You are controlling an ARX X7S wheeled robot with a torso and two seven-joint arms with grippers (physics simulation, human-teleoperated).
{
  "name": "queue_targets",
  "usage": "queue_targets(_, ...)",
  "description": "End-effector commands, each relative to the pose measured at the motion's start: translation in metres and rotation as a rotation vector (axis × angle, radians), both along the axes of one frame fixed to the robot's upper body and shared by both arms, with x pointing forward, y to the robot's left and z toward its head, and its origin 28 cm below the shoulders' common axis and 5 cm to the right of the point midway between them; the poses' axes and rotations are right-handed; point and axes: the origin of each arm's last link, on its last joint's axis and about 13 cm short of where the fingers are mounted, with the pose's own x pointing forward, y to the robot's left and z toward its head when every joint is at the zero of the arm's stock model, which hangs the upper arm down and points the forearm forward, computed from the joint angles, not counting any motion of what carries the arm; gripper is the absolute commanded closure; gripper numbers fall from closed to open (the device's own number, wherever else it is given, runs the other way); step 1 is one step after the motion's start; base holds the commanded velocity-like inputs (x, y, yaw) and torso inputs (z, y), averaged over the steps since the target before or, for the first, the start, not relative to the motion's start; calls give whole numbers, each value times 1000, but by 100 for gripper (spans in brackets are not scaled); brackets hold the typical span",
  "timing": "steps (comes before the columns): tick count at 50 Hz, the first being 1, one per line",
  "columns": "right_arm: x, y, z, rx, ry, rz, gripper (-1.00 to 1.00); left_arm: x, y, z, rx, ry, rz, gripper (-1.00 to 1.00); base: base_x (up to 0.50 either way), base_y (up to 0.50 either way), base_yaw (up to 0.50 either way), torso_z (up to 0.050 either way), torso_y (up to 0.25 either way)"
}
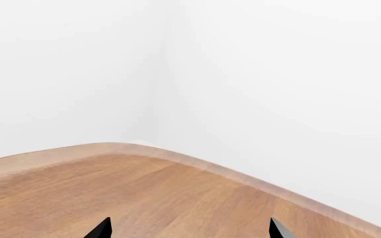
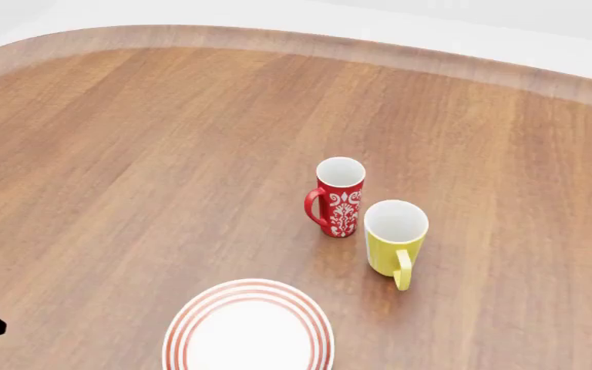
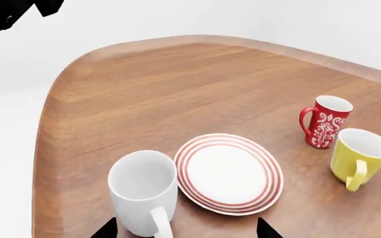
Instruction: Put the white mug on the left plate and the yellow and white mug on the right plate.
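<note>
**Reach for the white mug first**

Right tool [image 3: 185, 229] spread open, empty, tips either side of the white mug [image 3: 143, 191] from above. Left tool [image 1: 189, 229] likewise open, over bare worktop [image 1: 144, 198] near its corner. White mug upright, just beside a plate [image 3: 230, 171], handle toward the camera. Yellow mug [image 2: 395, 237] upright further off, close beside a red mug [image 2: 338, 196]. Second plate not in view. Best to descend squarely, straddle one wall clear of the handle, close gently, lift straight before shifting over the plate.
</note>
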Motion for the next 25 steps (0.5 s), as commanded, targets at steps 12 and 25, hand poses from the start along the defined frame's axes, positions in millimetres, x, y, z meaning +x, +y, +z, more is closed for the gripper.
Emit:
queue_targets(12,44,-4,-1,-36,99,117,-100,-4,-1,3,-7,-5,5,-100,0,0,0,0,0)
queue_targets(25,66,-4,-9,-97,183,186,-100,-7,-5,4,-5,-9,1,-100,0,0,0,0,0)
